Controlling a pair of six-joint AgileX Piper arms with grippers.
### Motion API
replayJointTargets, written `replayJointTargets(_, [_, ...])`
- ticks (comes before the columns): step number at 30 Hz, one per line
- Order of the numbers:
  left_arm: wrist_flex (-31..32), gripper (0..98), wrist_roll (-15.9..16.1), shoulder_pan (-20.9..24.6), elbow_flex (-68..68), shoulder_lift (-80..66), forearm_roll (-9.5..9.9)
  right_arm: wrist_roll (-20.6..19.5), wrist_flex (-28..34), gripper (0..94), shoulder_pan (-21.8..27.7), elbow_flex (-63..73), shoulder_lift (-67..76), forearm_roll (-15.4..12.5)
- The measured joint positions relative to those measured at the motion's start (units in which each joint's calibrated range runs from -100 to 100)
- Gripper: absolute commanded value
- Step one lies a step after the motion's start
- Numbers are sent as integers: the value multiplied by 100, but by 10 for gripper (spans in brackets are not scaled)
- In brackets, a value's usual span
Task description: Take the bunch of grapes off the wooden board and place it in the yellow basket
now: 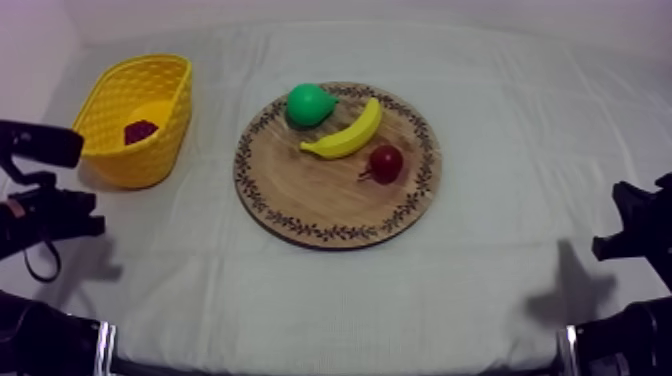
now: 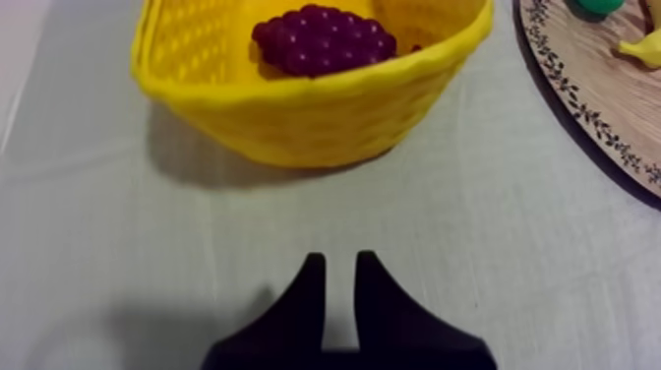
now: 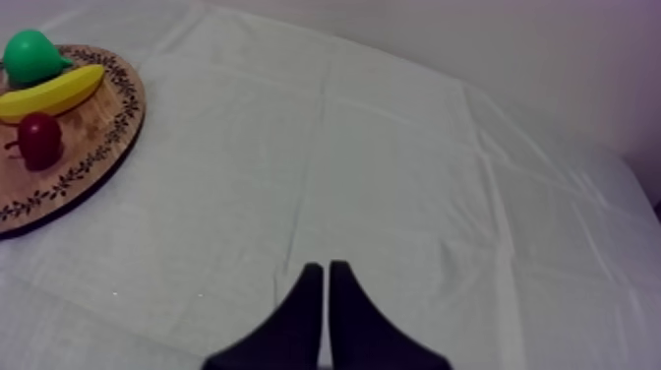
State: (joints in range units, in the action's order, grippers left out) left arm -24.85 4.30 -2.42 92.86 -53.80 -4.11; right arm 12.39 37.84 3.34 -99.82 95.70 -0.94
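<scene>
The dark purple bunch of grapes (image 2: 325, 39) lies inside the yellow basket (image 2: 315, 118), which stands at the table's left (image 1: 150, 165); from above the grapes (image 1: 140, 131) show at its bottom. My left gripper (image 2: 340, 261) hovers over the cloth just in front of the basket, its fingers slightly apart with nothing between them. On the round wooden board (image 1: 320, 205) rest a green pear (image 1: 310, 103), a banana (image 1: 345, 133) and a small red fruit (image 1: 385, 163). My right gripper (image 3: 326, 266) is shut on nothing, over bare cloth well to the right of the board (image 3: 69, 162).
Both arms sit low at the table's sides, the left arm (image 1: 50, 210) beside the basket, the right arm (image 1: 635, 235) at the right edge. Open cloth lies between basket and board and across the front.
</scene>
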Motion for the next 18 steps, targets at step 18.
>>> replayJointTargets(18, [-371, 1, -1113, -126, 698, -3205, 571, 0, 0, 3, 0, 0, 0, 0])
